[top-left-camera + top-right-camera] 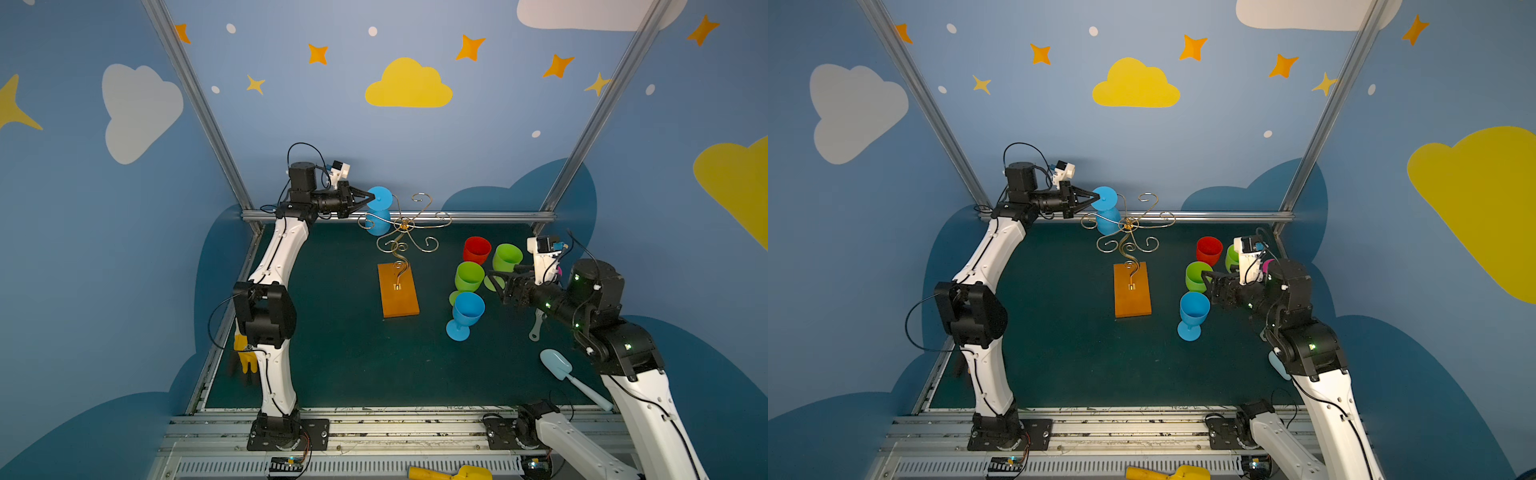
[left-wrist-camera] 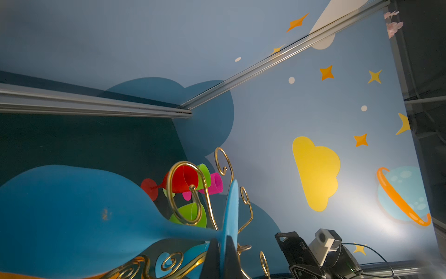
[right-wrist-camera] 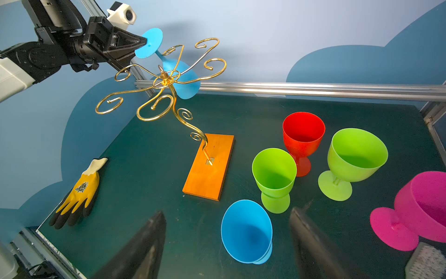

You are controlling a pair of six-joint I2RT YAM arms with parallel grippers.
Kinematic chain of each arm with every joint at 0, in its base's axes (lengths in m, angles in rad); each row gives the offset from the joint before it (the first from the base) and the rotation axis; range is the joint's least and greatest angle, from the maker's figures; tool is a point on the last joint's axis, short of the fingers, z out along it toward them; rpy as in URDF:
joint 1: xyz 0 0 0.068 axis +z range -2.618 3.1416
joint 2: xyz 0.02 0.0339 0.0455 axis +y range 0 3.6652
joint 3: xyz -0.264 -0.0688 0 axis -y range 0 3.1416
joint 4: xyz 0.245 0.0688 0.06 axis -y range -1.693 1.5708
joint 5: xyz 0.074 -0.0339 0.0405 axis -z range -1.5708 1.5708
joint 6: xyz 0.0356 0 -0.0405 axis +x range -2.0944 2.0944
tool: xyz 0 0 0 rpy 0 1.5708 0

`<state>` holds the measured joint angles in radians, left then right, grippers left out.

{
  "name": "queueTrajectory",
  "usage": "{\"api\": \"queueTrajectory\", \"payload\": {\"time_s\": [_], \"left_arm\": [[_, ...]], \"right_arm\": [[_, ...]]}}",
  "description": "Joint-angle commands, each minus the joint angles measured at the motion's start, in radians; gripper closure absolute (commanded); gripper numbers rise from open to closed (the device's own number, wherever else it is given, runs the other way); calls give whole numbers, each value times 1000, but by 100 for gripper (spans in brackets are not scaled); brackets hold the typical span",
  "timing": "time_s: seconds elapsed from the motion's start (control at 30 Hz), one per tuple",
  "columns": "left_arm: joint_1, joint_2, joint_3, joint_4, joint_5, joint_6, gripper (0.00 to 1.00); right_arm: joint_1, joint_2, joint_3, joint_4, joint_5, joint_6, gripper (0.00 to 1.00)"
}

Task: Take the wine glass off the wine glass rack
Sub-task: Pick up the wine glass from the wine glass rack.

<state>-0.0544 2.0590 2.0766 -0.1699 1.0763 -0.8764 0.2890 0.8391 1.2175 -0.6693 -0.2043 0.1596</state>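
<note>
Our left end effector (image 1: 371, 198) is clamped on the flat round foot of the wine glass (image 1: 378, 222), its black fingers (image 2: 212, 256) pinching the disc edge-on in the left wrist view. The glass is smooth, matte blue plastic and hangs upside down, its rounded bowl below the foot. In both top views it sits above centre, just left of the hub of the wine glass rack (image 1: 404, 225). We cannot tell whether its stem lies inside a curl.

The rack is thin gold wire: curled scroll arms fan out from the hub over a wavy stem, which is set in a flat, orange-brown wooden base (image 1: 398, 297) at mid-frame on the dark green bench (image 1: 340, 353).

Our right end effector (image 3: 228, 212) hovers with its fingers wide apart, holding nothing. Right of the base stand five plastic goblets, mouths up, showing only their bare inner walls:
- a blue goblet (image 1: 468, 311)
- a narrow green goblet (image 1: 469, 276)
- a red goblet (image 1: 476, 249)
- a wide green goblet (image 1: 507, 257)
- a pink goblet (image 3: 422, 207)

A yellow-and-black glove (image 3: 79, 193) lies flat on the bench.
</note>
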Motion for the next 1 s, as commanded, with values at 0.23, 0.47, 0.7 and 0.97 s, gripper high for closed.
{"api": "queueTrajectory", "payload": {"time_s": [0.23,0.47,0.7,0.97], "left_arm": [[62,-76,-13,193,8,-117,97],[123,-133,-23,361,14,-260,97],[131,-224,-5,453,24,-344,97],[108,-310,-79,659,26,-525,97]], "right_arm": [[-3,24,26,35,-11,-6,20],[-3,70,54,88,-27,-39,20],[-1,137,89,206,-108,-81,20],[80,228,166,327,-171,-170,20]]}}
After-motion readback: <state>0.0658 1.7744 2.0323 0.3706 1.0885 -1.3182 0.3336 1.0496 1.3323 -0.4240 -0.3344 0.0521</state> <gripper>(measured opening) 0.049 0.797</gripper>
